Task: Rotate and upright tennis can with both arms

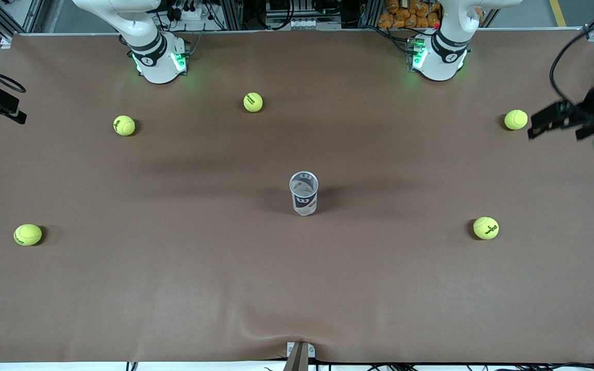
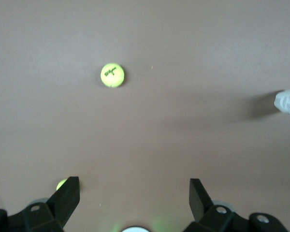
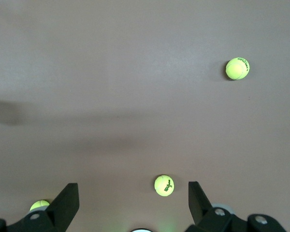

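1. The can (image 1: 303, 194) stands upright near the middle of the table (image 1: 297, 288), open mouth up, silvery rim on top, nothing visible inside. It looks already uprighted, so the task seems about finished.
2. Left gripper (image 2: 134, 195) is up over the left arm's end of the table, near a ball (image 1: 515, 119); fingers spread wide, holding nothing. In its wrist view the can (image 2: 287, 102) shows only at the frame edge, well apart.
3. Right gripper (image 3: 133, 195) is over the right arm's end of the table, fingers wide apart, empty. Its wrist view shows only balls, e.g. one ball (image 3: 164, 185) between the fingers but down on the cloth.
4. Right arm looks parked, waiting; left arm is moving.
5. Handling, my guess: the empty clear tube is light and thin-walled, so it flexes under a hard squeeze; the smooth plastic is slippery; tall and slim, it tips easily.
6. Best hold: across the mid-body label, gentle pinch. The rim end is probably stiffer. Don't bump it sideways.
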`<state>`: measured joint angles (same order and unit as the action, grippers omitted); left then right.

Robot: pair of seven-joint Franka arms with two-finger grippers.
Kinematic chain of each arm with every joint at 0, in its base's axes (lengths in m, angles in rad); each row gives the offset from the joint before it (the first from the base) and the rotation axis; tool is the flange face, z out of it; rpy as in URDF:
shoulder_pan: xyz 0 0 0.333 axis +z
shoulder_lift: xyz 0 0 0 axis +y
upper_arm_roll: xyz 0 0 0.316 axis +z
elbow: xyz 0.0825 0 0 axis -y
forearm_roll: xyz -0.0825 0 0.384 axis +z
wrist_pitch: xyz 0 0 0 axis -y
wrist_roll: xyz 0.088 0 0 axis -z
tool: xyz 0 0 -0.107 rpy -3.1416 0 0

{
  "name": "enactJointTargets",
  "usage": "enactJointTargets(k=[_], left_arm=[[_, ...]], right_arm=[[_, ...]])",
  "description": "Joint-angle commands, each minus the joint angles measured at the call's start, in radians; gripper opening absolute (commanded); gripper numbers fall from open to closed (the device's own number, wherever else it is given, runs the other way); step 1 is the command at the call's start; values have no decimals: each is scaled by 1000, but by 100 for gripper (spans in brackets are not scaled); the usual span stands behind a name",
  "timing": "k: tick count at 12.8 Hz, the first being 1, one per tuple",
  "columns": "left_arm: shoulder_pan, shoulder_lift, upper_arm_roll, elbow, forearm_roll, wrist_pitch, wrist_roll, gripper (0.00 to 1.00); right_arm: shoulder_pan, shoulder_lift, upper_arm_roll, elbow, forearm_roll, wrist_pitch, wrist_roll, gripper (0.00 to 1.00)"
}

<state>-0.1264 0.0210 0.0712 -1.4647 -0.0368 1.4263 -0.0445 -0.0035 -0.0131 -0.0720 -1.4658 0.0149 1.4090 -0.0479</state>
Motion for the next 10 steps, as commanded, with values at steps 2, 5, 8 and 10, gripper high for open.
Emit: enactJointTargets(k=[2,5,8,10], left_arm=[[1,-150,-1,-183,34,20,11,100],[-4,-83,2,-140,77,57,28,100],[-1,-59,7,-91,74,59,35,100],[-1,-50,21,-91,72,63,44,100]], right_arm=[[2,1,0,2,7,-7,0,100],[2,1,0,1,5,-7,-1,100],[2,1,0,1,5,-7,-1,100],[2,1,0,1,5,-7,-1,100]])
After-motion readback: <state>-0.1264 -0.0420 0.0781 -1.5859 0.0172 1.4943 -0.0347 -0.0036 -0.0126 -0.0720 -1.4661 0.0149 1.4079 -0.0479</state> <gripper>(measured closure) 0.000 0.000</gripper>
